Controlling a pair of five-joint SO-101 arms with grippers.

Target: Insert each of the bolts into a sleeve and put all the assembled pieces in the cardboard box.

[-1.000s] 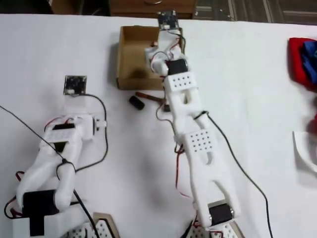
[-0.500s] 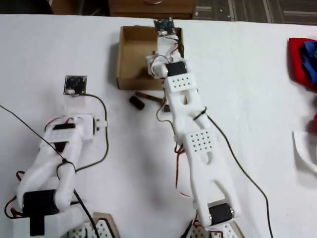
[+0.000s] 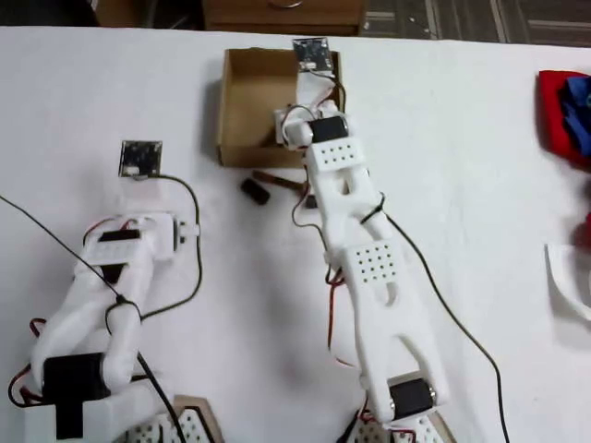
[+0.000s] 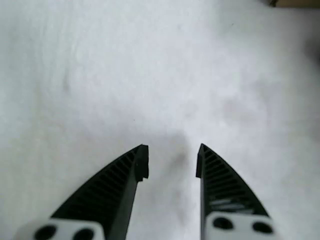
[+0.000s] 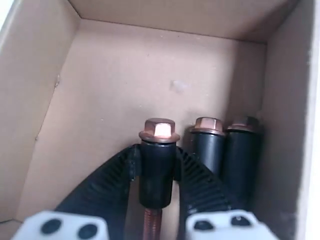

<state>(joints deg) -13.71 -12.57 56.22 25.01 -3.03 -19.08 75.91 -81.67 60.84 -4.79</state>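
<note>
Inside the cardboard box [image 5: 115,90] my right gripper [image 5: 156,165] is shut on an assembled piece [image 5: 157,170], a copper bolt in a black sleeve. Two more assembled pieces [image 5: 210,145] [image 5: 243,150] lie beside it against the box wall. From above, the right arm [image 3: 332,166] stretches over the near edge of the cardboard box [image 3: 247,101]. A loose black sleeve [image 3: 255,191] and a copper bolt [image 3: 277,179] lie on the table just in front of the box. My left gripper [image 4: 172,162] hangs open over bare white table, away from the parts.
The left arm [image 3: 111,277] rests at the table's near left with its cables trailing. Red and blue cloth [image 3: 565,106] lies at the far right edge, and a white curved object [image 3: 568,281] sits below it. A brown cabinet [image 3: 282,14] stands behind the table.
The right arm has shifted a little in the box with the assembled piece. The left arm has stayed still.
</note>
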